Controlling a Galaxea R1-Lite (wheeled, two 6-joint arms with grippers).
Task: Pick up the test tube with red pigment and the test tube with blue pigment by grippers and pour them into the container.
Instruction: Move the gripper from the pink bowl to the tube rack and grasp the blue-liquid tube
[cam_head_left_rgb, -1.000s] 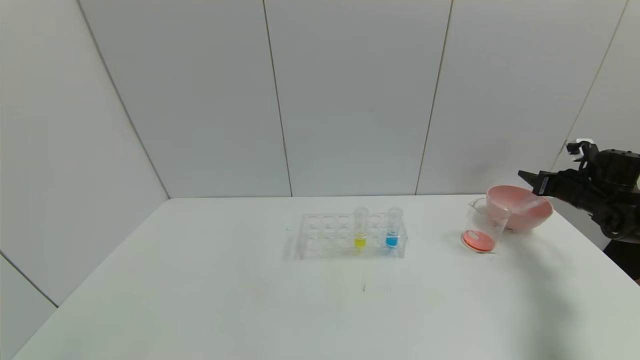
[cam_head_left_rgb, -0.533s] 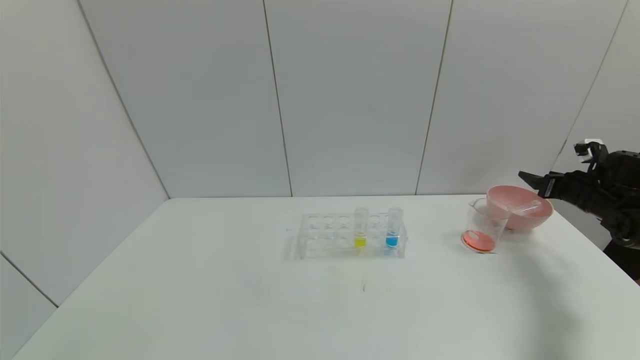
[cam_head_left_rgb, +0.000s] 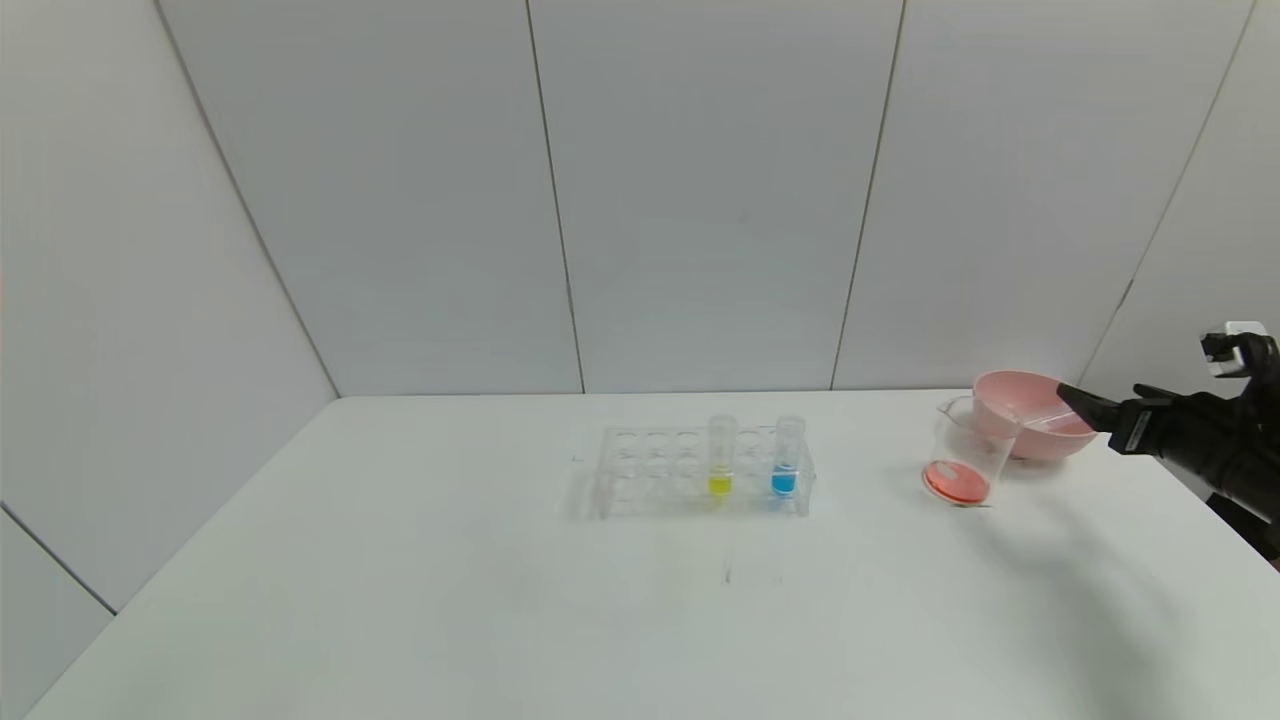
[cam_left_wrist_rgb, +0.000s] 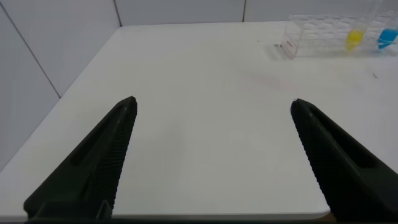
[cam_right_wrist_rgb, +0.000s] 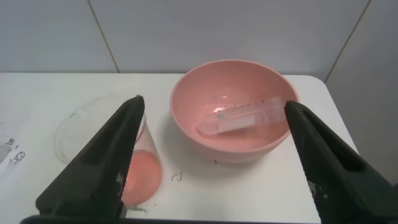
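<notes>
Your right gripper (cam_right_wrist_rgb: 214, 158) just spread wide, backing away from the emptied clear tube (cam_right_wrist_rgb: 239, 116) lying ahead in the pink plastic bowl (cam_right_wrist_rgb: 186, 99), so red's done with red liquid in the clear glass beaker (cam_head_left_rgb: 965, 455); the blue-liquid test tube (cam_head_left_rgb: 787, 458) is next.

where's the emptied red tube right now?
Head view, right side of the table: the empty test tube lies on its side inside the pink bowl, just behind the beaker.

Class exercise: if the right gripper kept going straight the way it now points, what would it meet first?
Most likely the pink bowl, where an emptied tube lies. The open right gripper points at it from just outside the rim; depth is hard to judge. The beaker sits off to one side.
</notes>
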